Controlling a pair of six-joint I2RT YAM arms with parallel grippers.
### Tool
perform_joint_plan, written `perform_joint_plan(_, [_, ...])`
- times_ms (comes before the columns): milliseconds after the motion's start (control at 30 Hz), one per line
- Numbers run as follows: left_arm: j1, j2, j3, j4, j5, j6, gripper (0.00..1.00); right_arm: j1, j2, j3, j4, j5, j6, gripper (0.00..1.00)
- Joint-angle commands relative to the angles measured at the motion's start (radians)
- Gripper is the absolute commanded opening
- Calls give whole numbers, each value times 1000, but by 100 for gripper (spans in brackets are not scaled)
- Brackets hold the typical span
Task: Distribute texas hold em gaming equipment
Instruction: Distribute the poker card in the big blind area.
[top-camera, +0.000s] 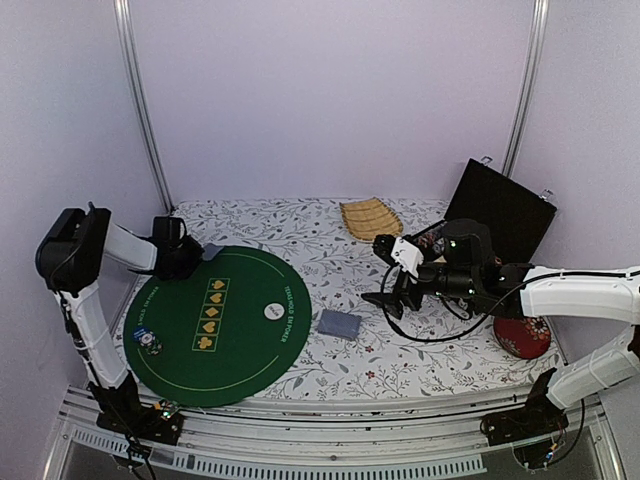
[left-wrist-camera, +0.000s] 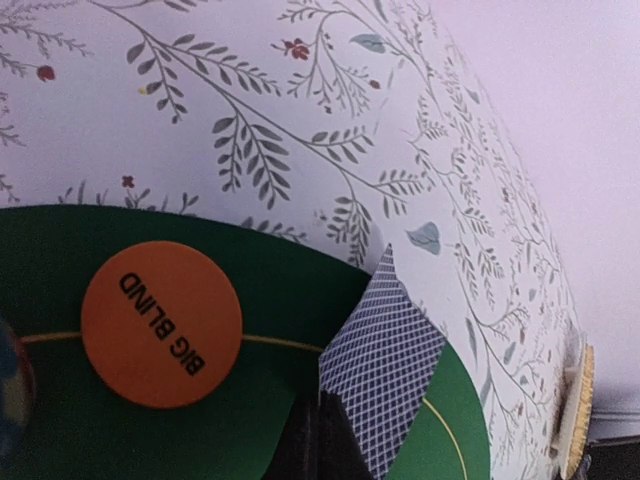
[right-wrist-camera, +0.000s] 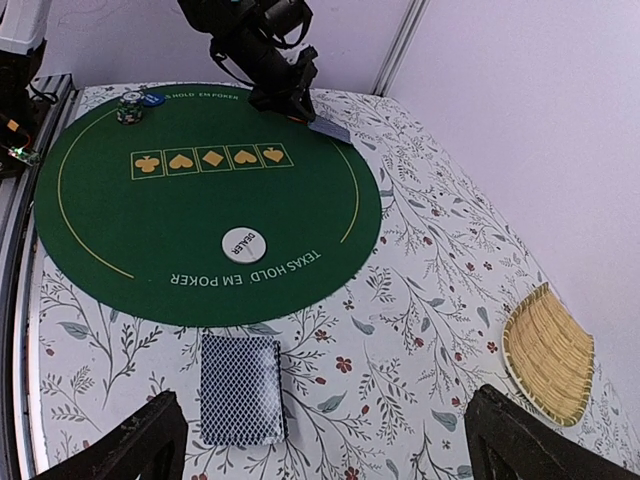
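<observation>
The left end effector (left-wrist-camera: 318, 440) pinches one card (left-wrist-camera: 385, 360) at the green mat's (top-camera: 240, 300) far edge. It should lay the card flat beside the orange token (left-wrist-camera: 160, 322) before letting go. The right end effector (right-wrist-camera: 322, 425) gapes empty above the deck (right-wrist-camera: 240, 388), just off the mat.

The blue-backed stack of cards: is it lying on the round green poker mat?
No, the blue-backed card stack lies on the floral tablecloth, just outside the edge of the round green felt mat.

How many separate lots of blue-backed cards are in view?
2. One pile lies on the flowered cloth beside the green mat; one card is at the left gripper, over the mat's edge. More may be hidden.
</observation>
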Motion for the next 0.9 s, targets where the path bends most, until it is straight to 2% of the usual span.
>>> perform_joint_plan(0, [-12,64,73,4,-72,-75,0,-6,-29,-9,-9,18,-10,99])
perform_joint_plan(133, [-16,113,92,-9,-74,-77,0,-5,-36,-12,-15,22,-11,99])
perform_joint_plan(233, [-29,94,90,-26,-86,-65,19,-6,-38,-13,-17,20,-11,99])
perform_joint_plan(367, [-51,13,88,-66,-125,-35,40,-5,-39,-9,-19,16,-9,99])
perform_joint_plan(600, [-147,-184,60,-198,-283,-11,65,-6,-31,4,-39,17,-5,99])
perform_joint_plan(700, [-262,-290,56,-192,-354,147,73,-6,-14,18,-65,21,-1,99])
perform_joint_plan(767, [-347,-298,93,-208,-262,307,78,-6,-8,18,-70,16,-7,99])
perform_joint_plan(867, [-438,-266,141,-323,-18,389,87,-6,10,18,-94,16,-34,99])
